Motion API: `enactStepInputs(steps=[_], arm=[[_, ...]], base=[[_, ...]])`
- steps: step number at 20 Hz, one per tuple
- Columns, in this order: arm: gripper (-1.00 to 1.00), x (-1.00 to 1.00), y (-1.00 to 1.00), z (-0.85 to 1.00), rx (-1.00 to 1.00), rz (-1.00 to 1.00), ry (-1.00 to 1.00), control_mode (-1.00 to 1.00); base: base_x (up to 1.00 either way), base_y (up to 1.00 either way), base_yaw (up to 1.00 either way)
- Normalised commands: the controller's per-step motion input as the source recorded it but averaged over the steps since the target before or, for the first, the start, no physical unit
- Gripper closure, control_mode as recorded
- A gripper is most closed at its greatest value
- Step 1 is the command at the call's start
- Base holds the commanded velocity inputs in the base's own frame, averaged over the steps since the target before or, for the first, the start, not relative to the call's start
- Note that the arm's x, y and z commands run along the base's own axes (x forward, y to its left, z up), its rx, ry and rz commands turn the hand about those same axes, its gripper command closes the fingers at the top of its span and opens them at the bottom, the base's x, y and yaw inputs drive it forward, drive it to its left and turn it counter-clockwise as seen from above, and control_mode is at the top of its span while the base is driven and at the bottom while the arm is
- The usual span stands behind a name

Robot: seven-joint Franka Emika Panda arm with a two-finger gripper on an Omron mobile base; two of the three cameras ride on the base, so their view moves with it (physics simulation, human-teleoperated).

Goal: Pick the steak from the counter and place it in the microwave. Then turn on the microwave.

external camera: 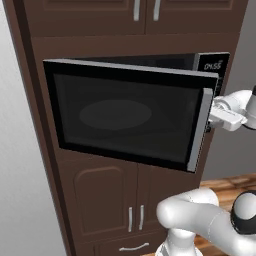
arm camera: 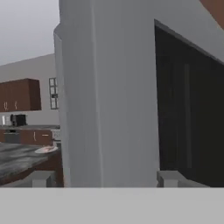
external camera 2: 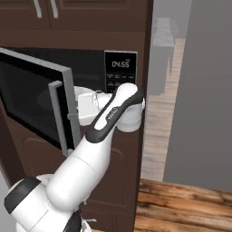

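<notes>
Tool (arm camera: 103,177) spread either side of microwave (external camera: 125,112) door edge, not clamped. Steak (arm camera: 49,149) far off beyond it, on plate (arm camera: 43,151) on counter (arm camera: 17,159). Likely soft, slick, light; take across narrow sides.

The microwave (external camera: 130,112) is built into a dark brown cabinet wall, black with a dark glass door in a grey frame. Its door stands partly open, swung out on its left hinge, the grey handle on its free right edge. The keypad and lit display sit on the right. Far off, the steak (arm camera: 49,149), a small pinkish slab, lies on the dark mottled counter (arm camera: 19,159).
</notes>
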Motion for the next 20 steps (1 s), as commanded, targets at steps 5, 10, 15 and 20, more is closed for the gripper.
enactStepInputs(steps=[5, 10, 15, 20], arm=[[-1.0, -0.52, 0.47, 0.0, -0.02, 0.14, 0.0, -1.0], [-1.0, -0.45, 0.5, 0.0, 0.0, 0.09, 0.0, -1.0], [-1.0, -0.33, 0.45, 0.0, 0.0, 0.01, 0.03, -1.0], [-1.0, -0.28, 0.48, 0.0, 0.0, 0.0, 0.07, -1.0]], base=[[0.0, 0.0, 0.0], [0.0, 0.0, 0.0], [0.0, 0.0, 0.0], [0.0, 0.0, 0.0]])
